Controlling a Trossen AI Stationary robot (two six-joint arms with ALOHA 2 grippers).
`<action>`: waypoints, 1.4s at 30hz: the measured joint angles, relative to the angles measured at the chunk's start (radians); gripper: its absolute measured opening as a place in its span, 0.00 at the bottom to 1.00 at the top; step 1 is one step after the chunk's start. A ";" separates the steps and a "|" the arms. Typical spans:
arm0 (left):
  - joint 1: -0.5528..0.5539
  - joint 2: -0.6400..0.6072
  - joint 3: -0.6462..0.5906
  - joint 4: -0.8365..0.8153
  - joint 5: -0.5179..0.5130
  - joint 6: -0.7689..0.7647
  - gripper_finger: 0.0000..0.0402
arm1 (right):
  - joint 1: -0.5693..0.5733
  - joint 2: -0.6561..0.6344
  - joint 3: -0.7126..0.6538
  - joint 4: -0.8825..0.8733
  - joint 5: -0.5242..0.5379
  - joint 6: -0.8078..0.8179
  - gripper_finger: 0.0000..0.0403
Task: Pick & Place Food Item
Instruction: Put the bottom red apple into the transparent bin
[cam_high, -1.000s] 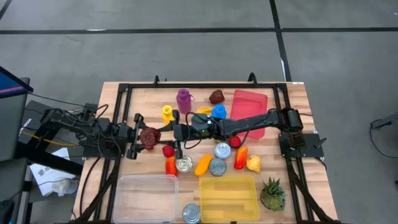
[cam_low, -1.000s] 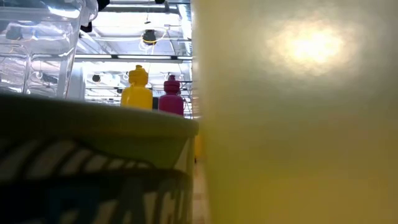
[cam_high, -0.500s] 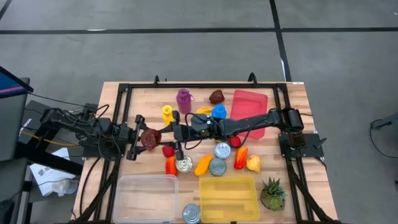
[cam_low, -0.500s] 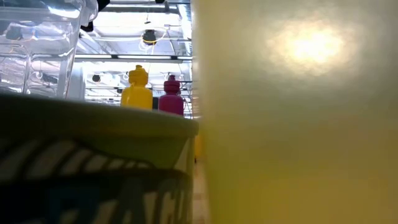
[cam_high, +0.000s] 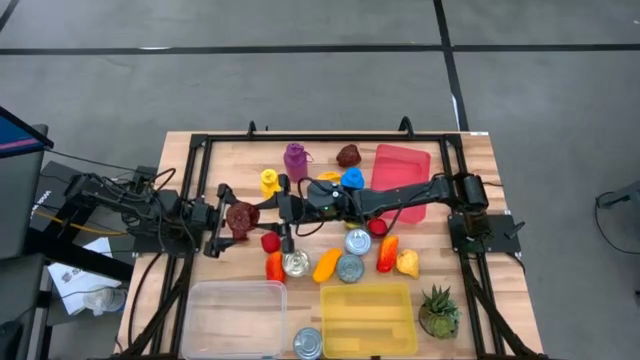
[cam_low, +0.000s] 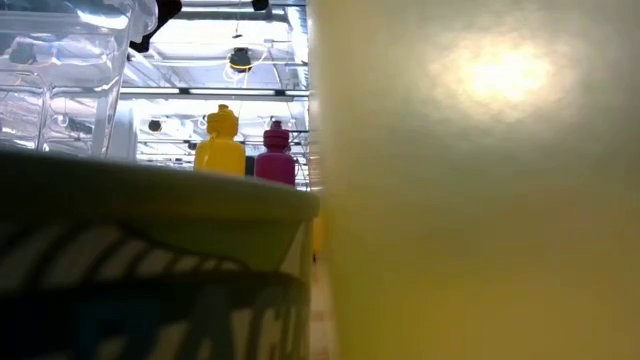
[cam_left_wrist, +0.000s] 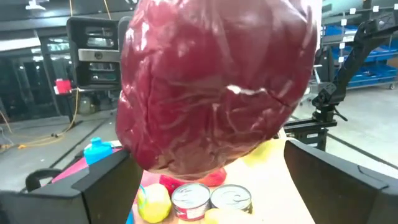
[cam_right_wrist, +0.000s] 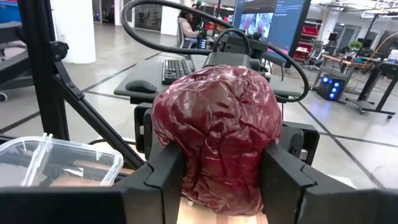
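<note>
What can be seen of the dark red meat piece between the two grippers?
The dark red meat piece is a glossy, wrinkled lump that looks like plastic, rounded and wider at the top. It sits mid-table, toward the left. The right gripper clamps its lower sides with both dark fingers. The left gripper faces it with fingers spread apart, clear of it.

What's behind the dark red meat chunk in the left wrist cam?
Past the meat chunk, two silver cans, a yellow item and a blue bottle show. The meat covers whatever lies straight behind it, most of the right gripper included.
</note>
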 joint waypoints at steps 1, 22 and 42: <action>0.000 0.000 0.000 0.003 0.001 0.005 0.93 | 0.005 0.000 0.000 0.001 0.000 -0.001 0.38; -0.004 -0.048 0.031 -0.077 -0.039 0.133 0.91 | 0.080 0.003 -0.003 -0.014 0.099 -0.016 0.38; -0.031 0.223 0.037 0.243 0.022 0.099 0.84 | 0.053 0.010 -0.007 -0.076 0.095 0.000 0.36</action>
